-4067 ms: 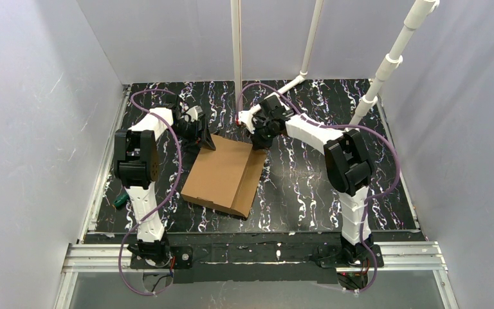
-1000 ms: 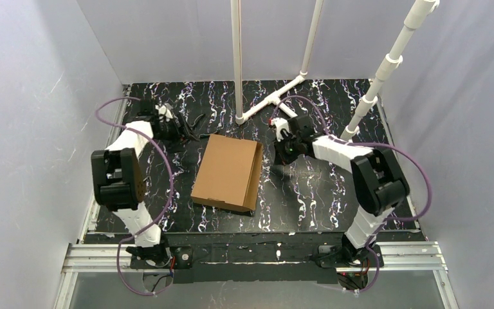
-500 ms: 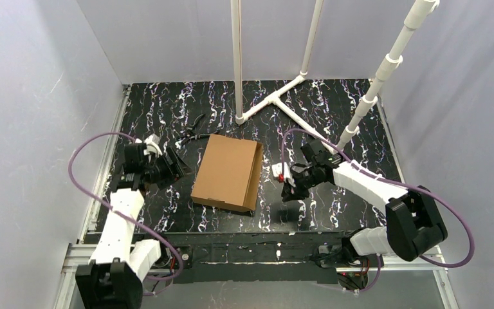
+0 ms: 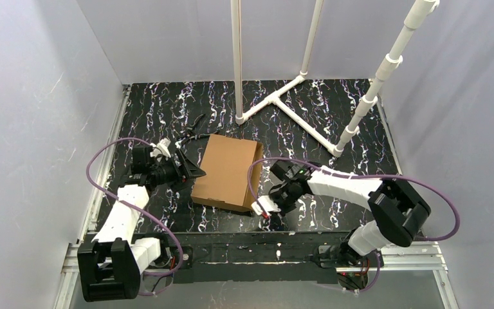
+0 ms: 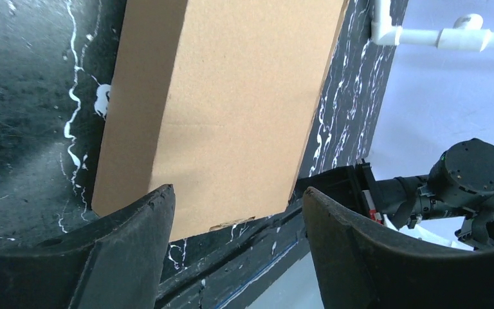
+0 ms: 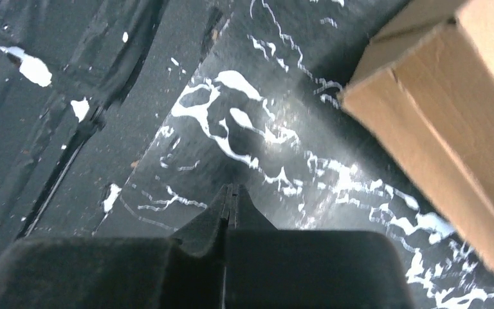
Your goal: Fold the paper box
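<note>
The left gripper (image 4: 192, 171), jaws wide, has closed in just beside the paper box (image 4: 227, 170) at its left edge. The right gripper (image 4: 263, 208), jaws pressed together, has swung to its near right corner. The box lies unmoved on the table (image 4: 334, 187), lid down, long axis near-to-far, with open surface on its right.
</note>
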Action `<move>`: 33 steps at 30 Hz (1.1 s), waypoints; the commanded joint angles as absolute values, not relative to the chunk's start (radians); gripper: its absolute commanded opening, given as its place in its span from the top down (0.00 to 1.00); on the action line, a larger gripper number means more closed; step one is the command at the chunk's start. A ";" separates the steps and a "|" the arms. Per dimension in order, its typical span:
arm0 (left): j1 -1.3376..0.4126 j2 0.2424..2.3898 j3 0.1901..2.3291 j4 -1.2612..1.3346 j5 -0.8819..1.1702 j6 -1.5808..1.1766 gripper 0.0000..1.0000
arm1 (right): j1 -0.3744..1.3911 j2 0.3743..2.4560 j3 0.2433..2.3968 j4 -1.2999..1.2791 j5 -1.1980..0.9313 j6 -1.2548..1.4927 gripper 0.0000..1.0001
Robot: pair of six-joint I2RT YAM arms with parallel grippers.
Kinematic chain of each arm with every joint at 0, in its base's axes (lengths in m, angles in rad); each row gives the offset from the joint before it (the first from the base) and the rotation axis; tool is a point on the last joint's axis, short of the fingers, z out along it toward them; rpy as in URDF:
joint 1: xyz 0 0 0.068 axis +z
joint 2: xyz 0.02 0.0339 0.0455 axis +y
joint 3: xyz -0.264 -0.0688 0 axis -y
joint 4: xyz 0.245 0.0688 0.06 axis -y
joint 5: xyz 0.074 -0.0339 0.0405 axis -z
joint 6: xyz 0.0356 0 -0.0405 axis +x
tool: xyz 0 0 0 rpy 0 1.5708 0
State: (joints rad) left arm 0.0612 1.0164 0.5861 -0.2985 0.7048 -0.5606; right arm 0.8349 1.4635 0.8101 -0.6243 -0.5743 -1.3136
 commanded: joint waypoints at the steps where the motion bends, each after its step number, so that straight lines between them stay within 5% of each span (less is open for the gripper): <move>1: 0.016 1.045 0.585 -0.302 0.742 -0.548 0.30 | 0.926 1.506 0.866 -0.525 -0.500 -1.268 0.99; 9: -0.133 1.120 0.583 -0.337 0.606 -0.578 0.44 | 1.060 1.621 0.928 -0.327 -0.362 -1.116 0.99; 16: -0.225 1.178 0.589 -0.326 0.566 -0.599 0.46 | 1.071 1.624 0.993 -0.192 -0.335 -1.018 0.99; 23: -0.241 1.102 0.584 -0.319 0.502 -0.620 0.44 | 1.052 1.607 1.060 -0.629 -0.574 -1.287 0.99; 28: -0.237 0.943 0.581 -0.322 0.404 -0.619 0.30 | 0.908 1.474 0.933 -0.871 -0.730 -1.461 0.98; 33: -0.224 0.799 0.545 -0.299 0.334 -0.687 0.02 | 0.759 1.337 0.790 -0.759 -0.759 -1.337 0.87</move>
